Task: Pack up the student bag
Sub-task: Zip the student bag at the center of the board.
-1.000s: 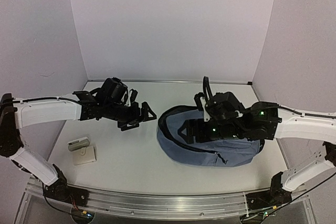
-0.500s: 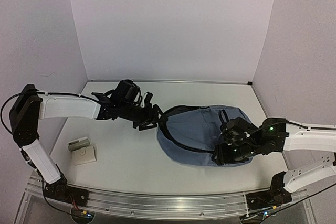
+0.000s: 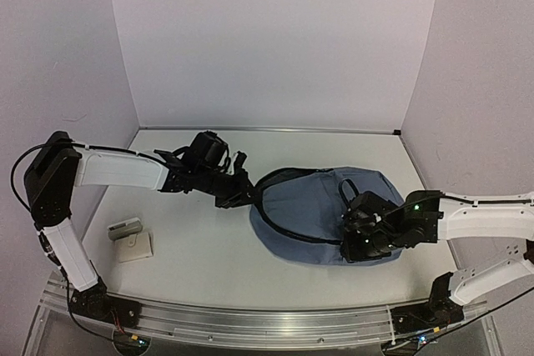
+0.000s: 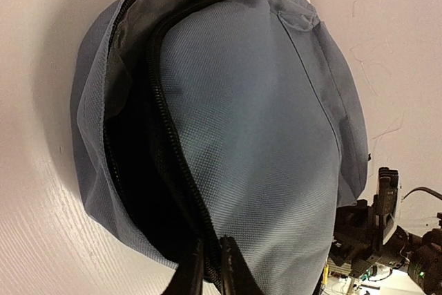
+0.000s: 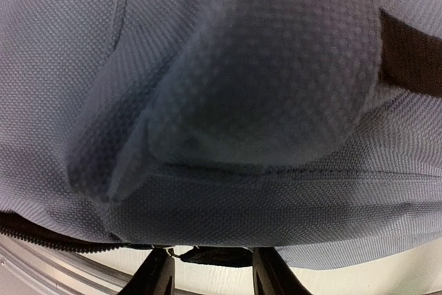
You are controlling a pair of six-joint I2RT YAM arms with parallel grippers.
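The student bag lies flat on the table right of centre, slate-blue, with its main zipper open along the left side. My left gripper is at that left edge. In the left wrist view it is shut on the black zipper rim of the bag, beside the dark open mouth. My right gripper is low on the bag's near right side. In the right wrist view the bag fills the frame, and my right gripper stands apart either side of a black tab at the bag's lower edge.
On the table's near left lie a small grey-white item and a pale flat item. White walls close in the table at the back and both sides. A metal rail runs along the near edge.
My left gripper moved right to the bag's opening and shut on the zipper rim. My right arm came off the bag's top, dropped to its near right side and narrowed its jaws.
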